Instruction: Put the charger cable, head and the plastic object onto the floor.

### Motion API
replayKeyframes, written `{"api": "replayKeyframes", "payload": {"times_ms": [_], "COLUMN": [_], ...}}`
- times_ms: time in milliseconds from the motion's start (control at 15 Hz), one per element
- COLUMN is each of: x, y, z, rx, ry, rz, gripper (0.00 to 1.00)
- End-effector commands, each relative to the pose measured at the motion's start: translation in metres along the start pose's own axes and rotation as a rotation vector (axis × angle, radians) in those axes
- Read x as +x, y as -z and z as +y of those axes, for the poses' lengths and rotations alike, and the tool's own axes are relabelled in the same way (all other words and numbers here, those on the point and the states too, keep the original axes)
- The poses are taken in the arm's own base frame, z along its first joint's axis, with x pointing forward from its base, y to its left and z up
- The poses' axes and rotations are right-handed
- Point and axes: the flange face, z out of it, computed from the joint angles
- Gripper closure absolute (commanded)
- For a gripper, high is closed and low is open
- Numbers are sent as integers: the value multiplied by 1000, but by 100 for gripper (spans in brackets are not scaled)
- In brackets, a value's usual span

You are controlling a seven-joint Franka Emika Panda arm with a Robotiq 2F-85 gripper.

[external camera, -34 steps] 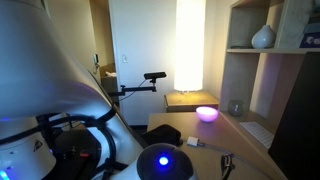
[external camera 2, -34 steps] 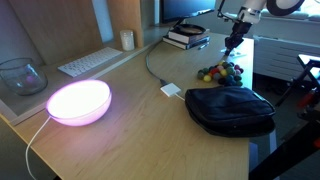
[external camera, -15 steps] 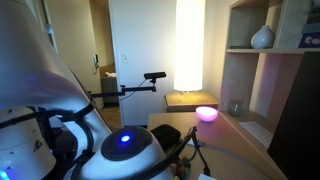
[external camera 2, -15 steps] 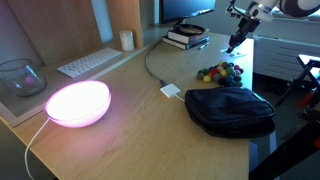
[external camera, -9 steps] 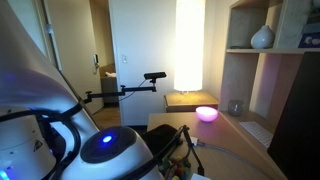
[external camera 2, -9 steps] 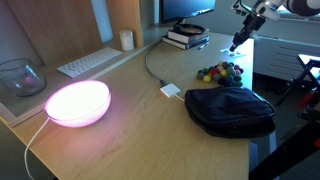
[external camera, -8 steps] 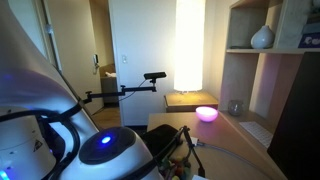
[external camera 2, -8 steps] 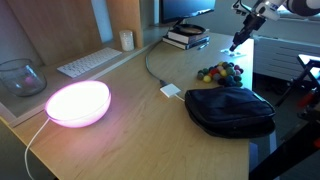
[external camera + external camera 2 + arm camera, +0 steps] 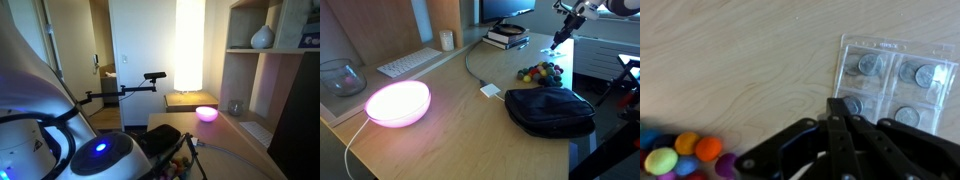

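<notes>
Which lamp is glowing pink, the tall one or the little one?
The little bowl-shaped lamp on the desk glows pink. The tall lamp shines yellowish white instead.

Your gripper (image 9: 557, 42) hung lower two seconds ago, close above the table by the clear coin sheet. It has since risen a little and drifted toward the right of the picture, so it now stands clear of the table. It is still moving now. In an exterior view your arm's white joint housing (image 9: 105, 162) has swung across the foreground, carrying its blue indicator light (image 9: 97, 150) from the lower middle of the picture to the lower left.
</notes>
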Motion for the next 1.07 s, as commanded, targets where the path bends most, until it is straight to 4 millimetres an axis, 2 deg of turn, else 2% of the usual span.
{"api": "replayKeyframes", "payload": {"times_ms": [0,267,733,1000], "x": [-8,-13,-10,-5], "y": [4,2,-12,-28], "z": [-6,-13,-3,-5], "rx": [38,74,104,122], "ry": [-28,-22,11,2], "rz": [-21,-25,18,71], "gripper": [100,100,100,100]}}
